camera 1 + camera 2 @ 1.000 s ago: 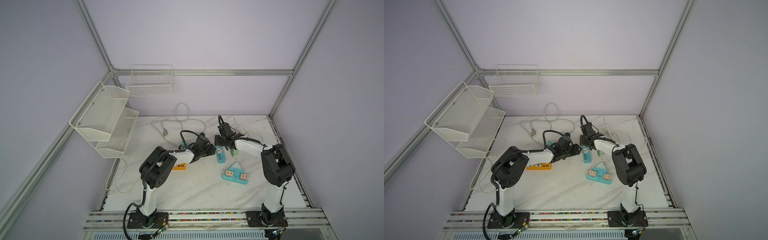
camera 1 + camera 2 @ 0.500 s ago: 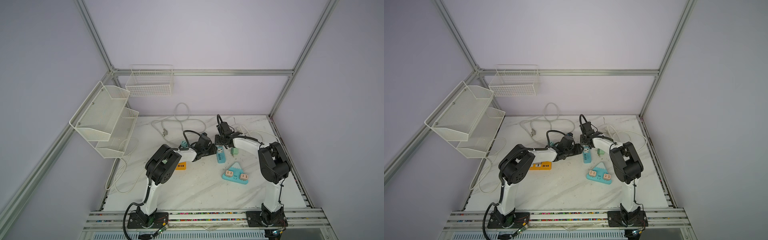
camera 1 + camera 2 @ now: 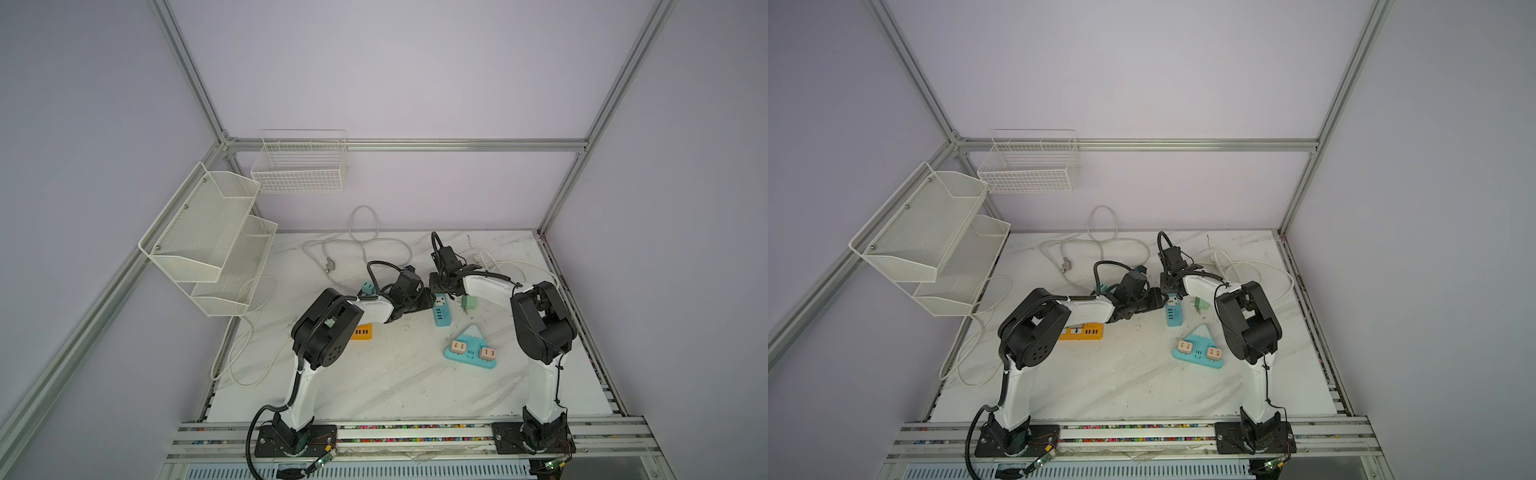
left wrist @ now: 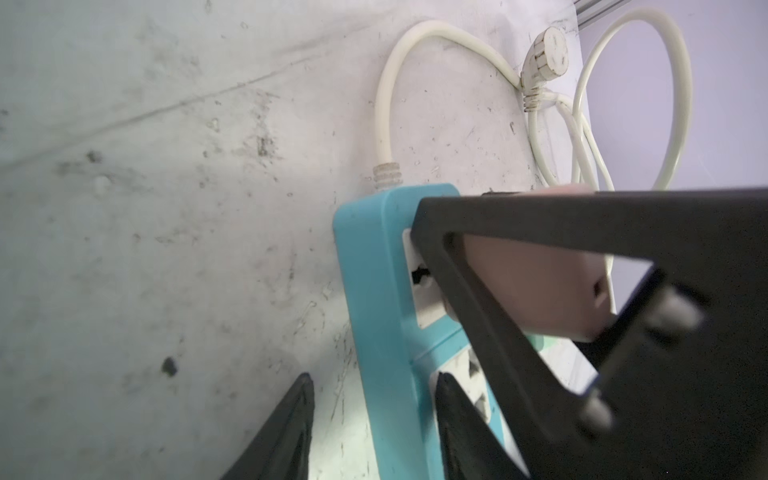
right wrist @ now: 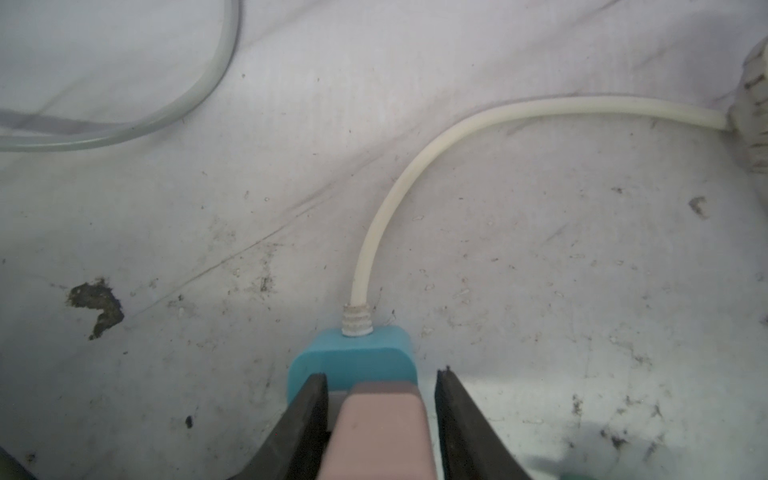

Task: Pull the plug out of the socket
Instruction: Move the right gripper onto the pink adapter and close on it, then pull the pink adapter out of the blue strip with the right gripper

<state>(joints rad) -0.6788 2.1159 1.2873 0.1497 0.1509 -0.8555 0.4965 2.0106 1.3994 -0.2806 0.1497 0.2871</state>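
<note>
A blue socket strip [image 3: 442,314] [image 3: 1175,317] lies flat near the table's middle, with a white cord leaving its far end. A pink plug [image 5: 382,432] [image 4: 540,286] sits in the strip's far outlet. In both top views the right gripper covers the plug. My right gripper [image 5: 382,374] [image 3: 443,292] straddles the plug from above, open, with a narrow gap on each side. My left gripper [image 4: 372,378] [image 3: 428,300] comes in low from the left. It is open, one finger on the table beside the strip's long edge, the other over its white face [image 4: 419,299].
A green adapter [image 3: 469,303] lies just right of the strip. A triangular blue socket [image 3: 471,351] holding two pink plugs lies nearer the front. An orange strip [image 3: 361,332] sits under the left arm. White cords [image 3: 503,266] loop at the back. Wire shelves [image 3: 208,237] hang on the left.
The left gripper has slid right up to the strip's edge. The right gripper has settled over the plug. Both pairs of jaws have narrowed.
</note>
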